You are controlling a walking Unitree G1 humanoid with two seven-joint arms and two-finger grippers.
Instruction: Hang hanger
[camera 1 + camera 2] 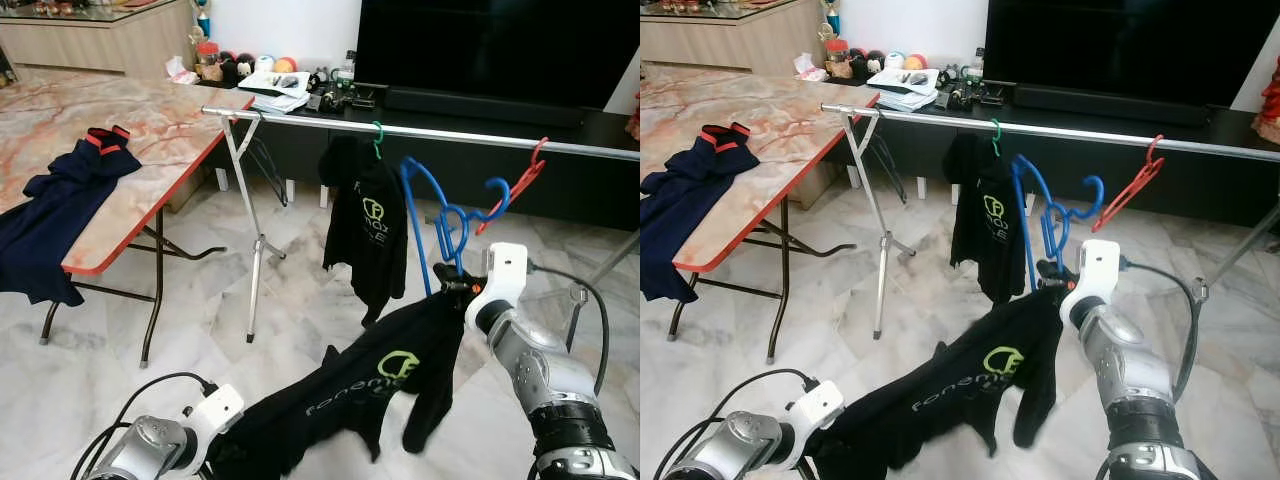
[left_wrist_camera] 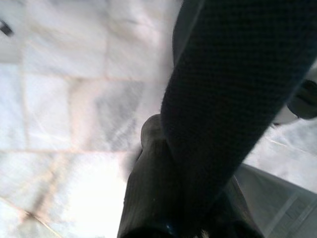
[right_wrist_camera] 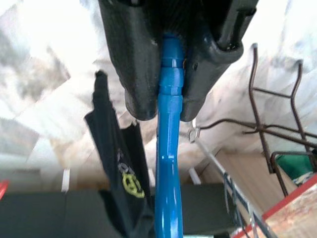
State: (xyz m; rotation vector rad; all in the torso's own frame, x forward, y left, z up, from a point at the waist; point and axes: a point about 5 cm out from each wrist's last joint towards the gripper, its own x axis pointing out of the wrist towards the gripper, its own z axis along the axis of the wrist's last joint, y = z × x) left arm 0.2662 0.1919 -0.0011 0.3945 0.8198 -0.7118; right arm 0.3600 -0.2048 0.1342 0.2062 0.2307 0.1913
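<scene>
My right gripper (image 1: pixel 455 283) is shut on one arm of a blue hanger (image 3: pixel 168 163), held up just below the silver rail (image 1: pixel 450 133). Its blue hook (image 1: pixel 497 188) curls under the rail, apart from it. A black shirt with a green logo (image 1: pixel 370 385) droops from the hanger down to my left gripper (image 2: pixel 173 163), which is shut on its lower end near the floor. On the rail hang another black shirt (image 1: pixel 365 225) on a green hanger (image 1: pixel 378 135) and a bare red hanger (image 1: pixel 520 185).
A marble-top folding table (image 1: pixel 150 120) with a navy garment (image 1: pixel 60 200) stands at the left. The rack's tripod leg (image 1: pixel 255 250) stands beside it. Behind the rail is a dark TV stand (image 1: pixel 560 120) with clutter. Underfoot is marble floor (image 1: pixel 290 300).
</scene>
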